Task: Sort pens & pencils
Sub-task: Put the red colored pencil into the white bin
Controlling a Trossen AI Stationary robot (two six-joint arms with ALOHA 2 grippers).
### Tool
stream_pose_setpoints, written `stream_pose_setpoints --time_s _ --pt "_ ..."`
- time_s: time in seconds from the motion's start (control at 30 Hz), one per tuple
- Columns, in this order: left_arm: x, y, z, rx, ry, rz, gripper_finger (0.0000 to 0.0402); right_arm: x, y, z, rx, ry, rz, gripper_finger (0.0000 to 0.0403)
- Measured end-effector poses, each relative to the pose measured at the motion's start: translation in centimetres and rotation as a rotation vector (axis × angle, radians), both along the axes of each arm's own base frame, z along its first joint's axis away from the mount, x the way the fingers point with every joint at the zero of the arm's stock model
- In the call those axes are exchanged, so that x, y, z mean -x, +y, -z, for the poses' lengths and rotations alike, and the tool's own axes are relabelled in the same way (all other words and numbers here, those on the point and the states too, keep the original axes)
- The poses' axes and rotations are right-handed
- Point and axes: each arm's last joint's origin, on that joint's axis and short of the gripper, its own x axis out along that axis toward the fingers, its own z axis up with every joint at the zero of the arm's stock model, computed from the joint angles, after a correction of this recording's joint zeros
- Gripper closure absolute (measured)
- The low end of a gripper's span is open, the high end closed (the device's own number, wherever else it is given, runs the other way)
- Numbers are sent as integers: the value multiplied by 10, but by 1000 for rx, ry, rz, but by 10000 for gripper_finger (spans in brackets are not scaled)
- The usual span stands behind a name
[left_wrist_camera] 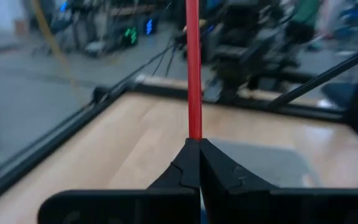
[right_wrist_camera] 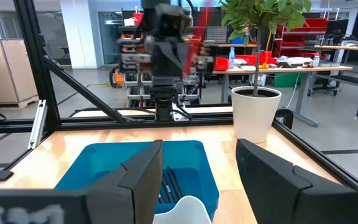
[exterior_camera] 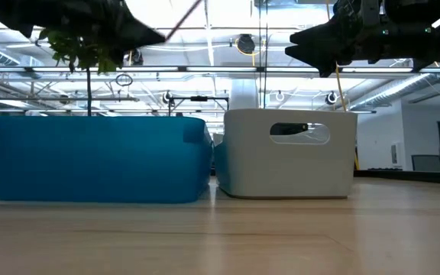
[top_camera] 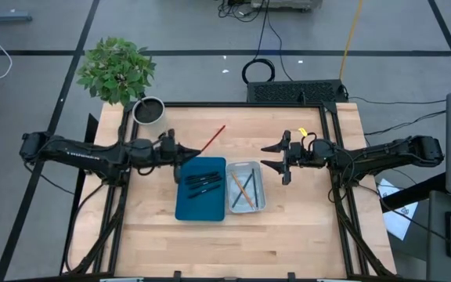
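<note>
Left gripper (top_camera: 185, 153) is pinching a red pencil (top_camera: 214, 139) by its end; it risks swinging, missing the grey tray (top_camera: 258, 188). Right gripper (top_camera: 275, 157) is waiting, fingers spread.

We could read no text, label, brand, number or sign in any of the views. Shapes in the room behind the table might have carried markings, but they were too blurred and too small for us to make out.
</note>
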Motion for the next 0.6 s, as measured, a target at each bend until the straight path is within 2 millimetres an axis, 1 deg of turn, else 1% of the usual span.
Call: stream_pose_setpoints --time_s 0.1,0.23,0.33,0.47,0.6 --pt "-5 -8 -3 -33 -51 43 401 0 0 0 0 0 0 211" --pt "-15 -14 0 -53 -85 68 401 0 0 0 0 -1 0 211" --pt "-21 -14 5 -57 -86 65 401 0 0 -1 0 -7 0 211" --pt "-23 -12 6 -57 -90 57 401 0 0 -1 0 -10 0 211" --pt "-26 -12 6 -46 -110 55 401 -6 0 -4 -26 -91 -6 211"
